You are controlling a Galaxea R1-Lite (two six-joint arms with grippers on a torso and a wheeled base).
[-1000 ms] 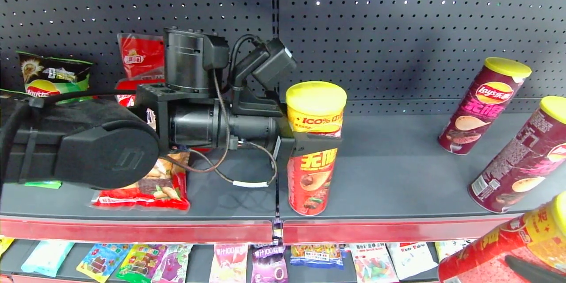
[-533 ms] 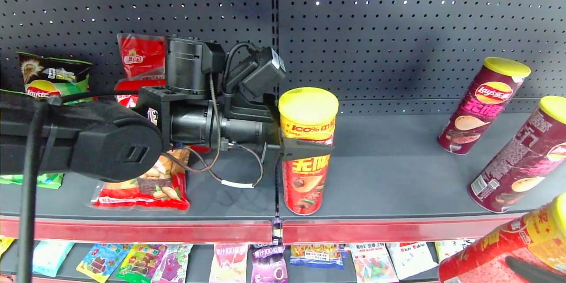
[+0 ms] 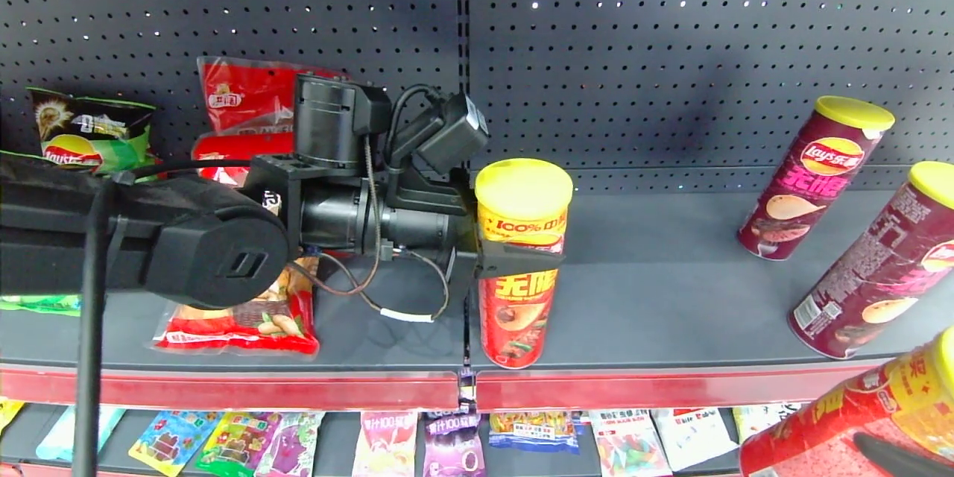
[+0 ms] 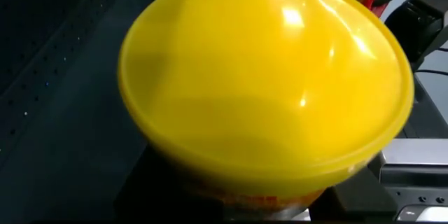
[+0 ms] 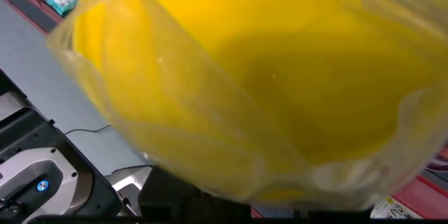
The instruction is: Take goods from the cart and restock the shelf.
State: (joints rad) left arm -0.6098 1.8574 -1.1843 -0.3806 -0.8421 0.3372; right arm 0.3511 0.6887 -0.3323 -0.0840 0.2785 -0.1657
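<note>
A red chip can [image 3: 519, 298] with a yellow lid [image 4: 266, 77] stands upright at the front edge of the grey shelf [image 3: 656, 291], near its middle. My left gripper [image 3: 516, 257] is shut around the can's upper half, the arm coming in from the left. I cannot tell whether the can's base touches the shelf. At the lower right a second red chip can [image 3: 842, 417] lies tilted below shelf level, with my right gripper [image 3: 891, 455] shut on it. Its yellow lid [image 5: 280, 77] sits close before the right wrist camera.
Two maroon chip cans [image 3: 816, 179] [image 3: 879, 268] lean at the shelf's right end. A peanut bag [image 3: 246, 320], a red bag [image 3: 238, 100] and a green chip bag [image 3: 89, 134] lie behind my left arm. Bare shelf separates the red can from the maroon ones. Snack packets [image 3: 387, 440] line the lower shelf.
My left arm has lowered the red can a little toward the shelf, after shifting it slightly left. The right arm and its can have stayed put.
</note>
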